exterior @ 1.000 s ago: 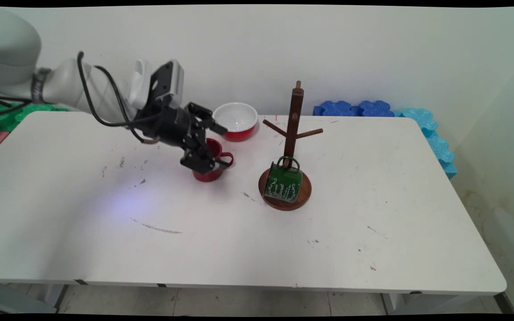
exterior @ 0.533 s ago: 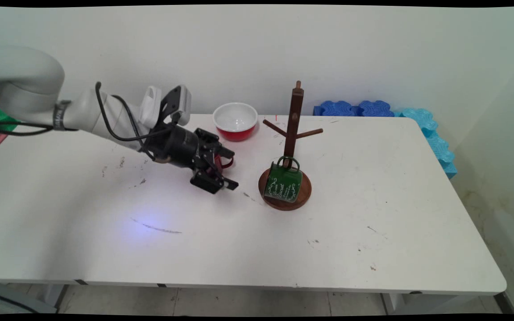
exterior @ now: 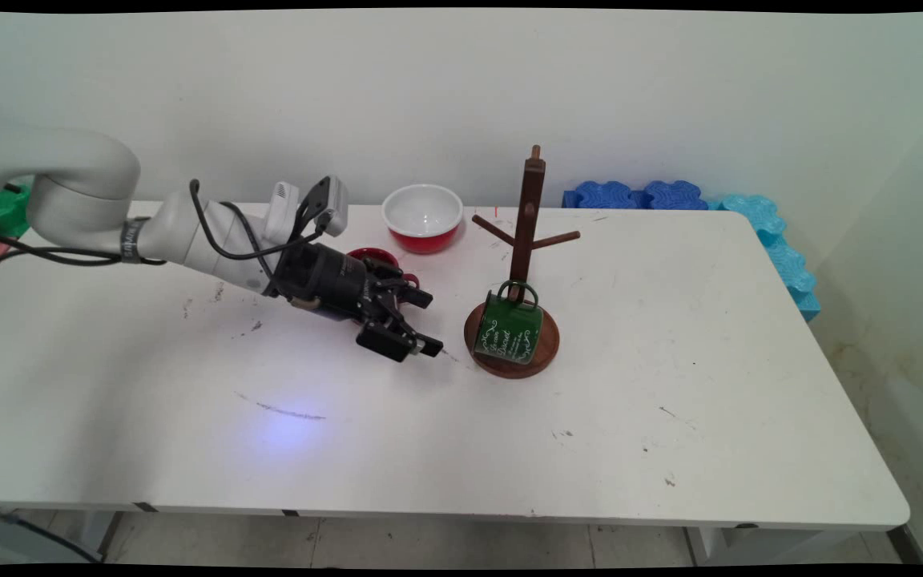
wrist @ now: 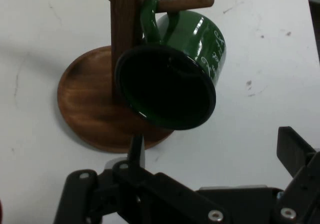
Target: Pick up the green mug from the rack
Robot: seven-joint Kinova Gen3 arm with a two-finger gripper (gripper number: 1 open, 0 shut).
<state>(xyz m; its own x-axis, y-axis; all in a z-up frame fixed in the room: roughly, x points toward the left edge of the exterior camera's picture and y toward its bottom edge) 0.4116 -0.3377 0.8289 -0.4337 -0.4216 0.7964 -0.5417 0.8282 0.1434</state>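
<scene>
My gripper (exterior: 426,322) hangs low over the white table (exterior: 670,361), open and empty, its fingers pointing right at a wooden mug tree (exterior: 527,216). A green mug (exterior: 509,332) with white lettering hangs by its handle from a low peg, over the tree's round base (exterior: 548,353). In the hand view the green mug (wrist: 170,83) shows its dark mouth, hooked on the peg (wrist: 185,2) beside the post (wrist: 127,23), just beyond my gripper (wrist: 212,139). A red mug (exterior: 373,256) stands right behind my hand, mostly hidden by it.
A red bowl (exterior: 423,216) with a white inside sits at the back of the table. Blue foam pieces (exterior: 642,195) and cyan ones (exterior: 782,256) line the far right edge. Green foam (exterior: 1,212) lies at the far left.
My gripper has come down and moved right, from around the red mug to in front of it, nearer the mug tree. The red mug, green mug and bowl stayed put.
</scene>
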